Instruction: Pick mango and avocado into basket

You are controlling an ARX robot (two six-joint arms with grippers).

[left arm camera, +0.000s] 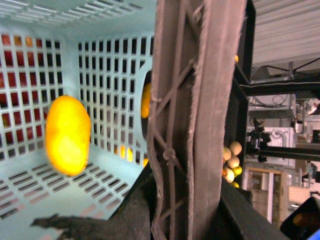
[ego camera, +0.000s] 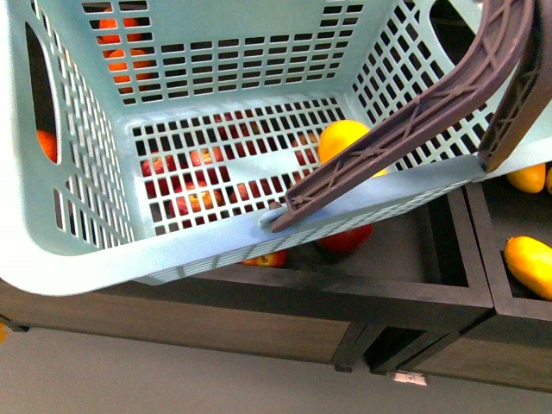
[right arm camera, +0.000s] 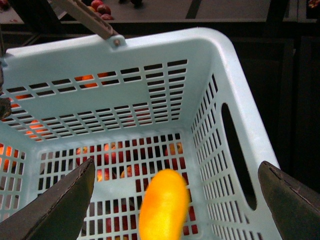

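Note:
The teal basket (ego camera: 103, 259) fills the front view, held up and tilted over the shelf. My left gripper (left arm camera: 185, 215) is shut on its brown ribbed handle (left arm camera: 200, 100), which crosses the front view (ego camera: 414, 121). The yellow-orange mango (ego camera: 343, 138) is inside the basket near its far right corner, partly behind the handle. It also shows in the left wrist view (left arm camera: 67, 135). In the right wrist view the mango (right arm camera: 162, 207) is blurred, between and below the wide-open fingers (right arm camera: 62, 200) of my empty right gripper (right arm camera: 175, 210), above the basket (right arm camera: 210, 65). The avocado is out of view.
Dark wooden shelf bins (ego camera: 405, 285) stand under the basket. Red apples (ego camera: 345, 237) show through the slotted floor. Oranges (ego camera: 121, 60) lie behind the far wall. More yellow mangoes (ego camera: 530, 263) lie in the bin to the right.

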